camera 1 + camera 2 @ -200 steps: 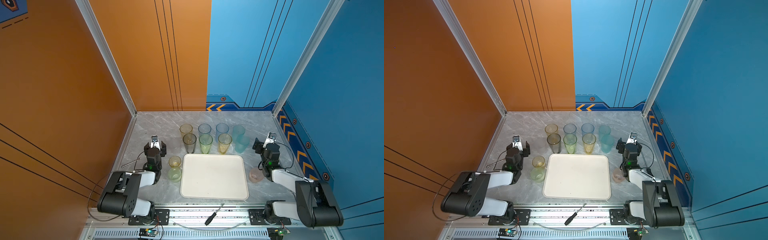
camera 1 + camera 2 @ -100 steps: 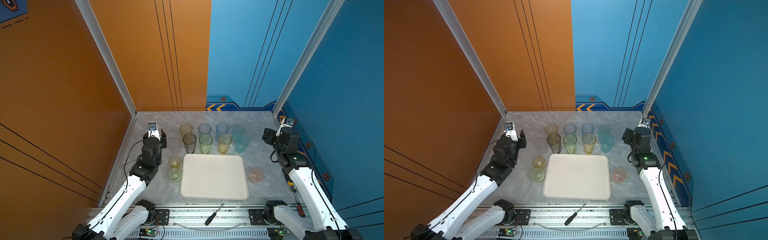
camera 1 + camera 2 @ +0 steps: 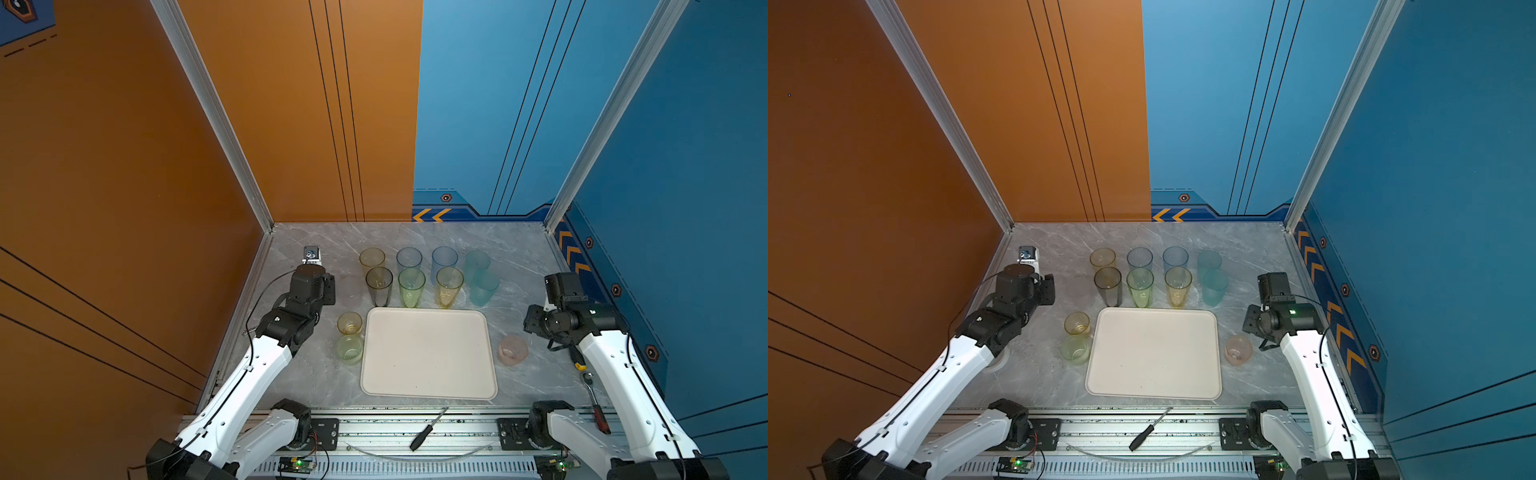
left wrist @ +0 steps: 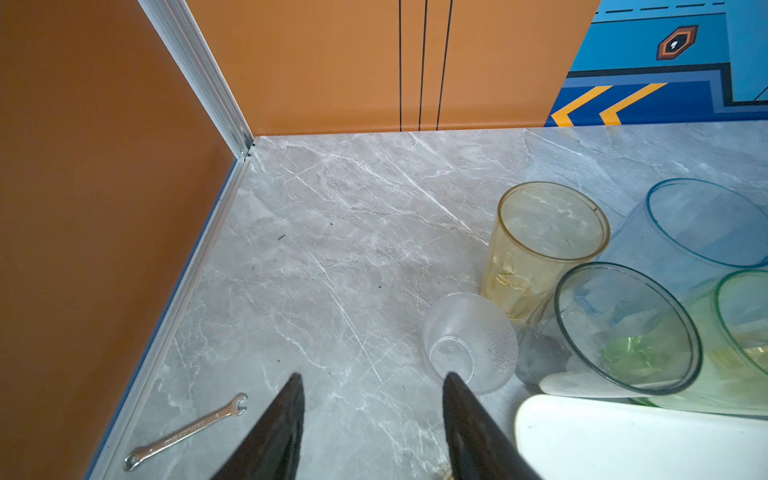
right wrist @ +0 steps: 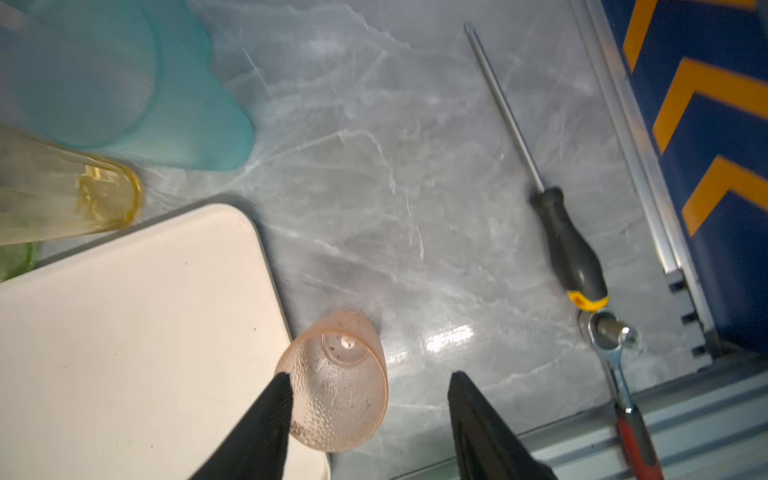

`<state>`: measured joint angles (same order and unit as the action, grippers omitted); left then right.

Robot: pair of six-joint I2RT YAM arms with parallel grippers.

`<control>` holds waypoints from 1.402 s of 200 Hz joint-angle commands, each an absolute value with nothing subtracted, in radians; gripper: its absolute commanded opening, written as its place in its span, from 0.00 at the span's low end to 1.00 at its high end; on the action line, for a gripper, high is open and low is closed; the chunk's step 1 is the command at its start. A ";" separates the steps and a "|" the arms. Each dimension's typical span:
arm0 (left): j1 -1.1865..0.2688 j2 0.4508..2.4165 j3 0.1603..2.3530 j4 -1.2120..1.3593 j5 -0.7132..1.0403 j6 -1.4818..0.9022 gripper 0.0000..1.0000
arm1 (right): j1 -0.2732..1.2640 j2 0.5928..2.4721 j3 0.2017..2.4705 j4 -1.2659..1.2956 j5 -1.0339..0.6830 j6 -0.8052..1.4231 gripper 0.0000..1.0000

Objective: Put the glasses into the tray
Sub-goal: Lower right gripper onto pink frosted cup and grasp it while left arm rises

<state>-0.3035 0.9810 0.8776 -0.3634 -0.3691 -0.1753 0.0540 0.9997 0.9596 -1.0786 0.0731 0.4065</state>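
Tray [image 3: 428, 357] sat mid-surface [image 3: 519, 257], flat and empty, none of the glasses [image 3: 411, 286] in it yet. We read the layout as deliberate: glasses ringed the tray on 3 sides, so each arm gets short hauls on its own side. Two rows of four stood upright just behind the far rim, front row near touching it. Short pair [image 3: 350, 350] was just beside the left rim and pink glass [image 3: 513, 350] just beside the right rim. Clear glass [image 4: 469, 340] sat next to the smoke glass [image 4: 623, 328] in the left wrist view.

L claw [image 4: 373, 376] was spread, nothing pinched, aimed mostly forward, high up by the clear glass. One finger tip overlapped it in that view, no contact. R claw [image 5: 370, 374] was also spread, empty, over the pink glass. Glass sat off-centre toward one finger, so we'd recentre before closing imo.

Room: tray interior fully free, rim low, so a small lift should clear it. Back rows were packed tight w/ little finger gap btwn neighbours, so the singles at the sides looked like the easy first picks. Wrench [image 4: 187, 432] lay by the left wall [image 4: 104, 208], screwdriver [image 5: 569, 245] + ratchet [image 5: 615, 345] by the right wall [image 5: 706, 124], all well apart from the glasses. Both walls stood close in, so swing-out room was thin.
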 commanded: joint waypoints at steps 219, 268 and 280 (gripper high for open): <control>-0.176 1.003 0.907 -0.391 -0.120 -0.219 0.54 | 0.042 1.310 0.903 -1.105 0.037 0.469 0.30; -0.174 1.011 0.907 -0.392 -0.118 -0.216 0.54 | 0.031 1.331 0.900 -1.086 0.005 0.451 0.14; -0.173 1.013 0.907 -0.394 -0.120 -0.215 0.53 | 0.032 1.337 0.899 -1.082 -0.001 0.448 0.09</control>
<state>-0.1825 1.0084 0.8928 -0.3935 -0.1368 -0.2108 0.0368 1.3201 0.9115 -1.0996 0.0227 0.4625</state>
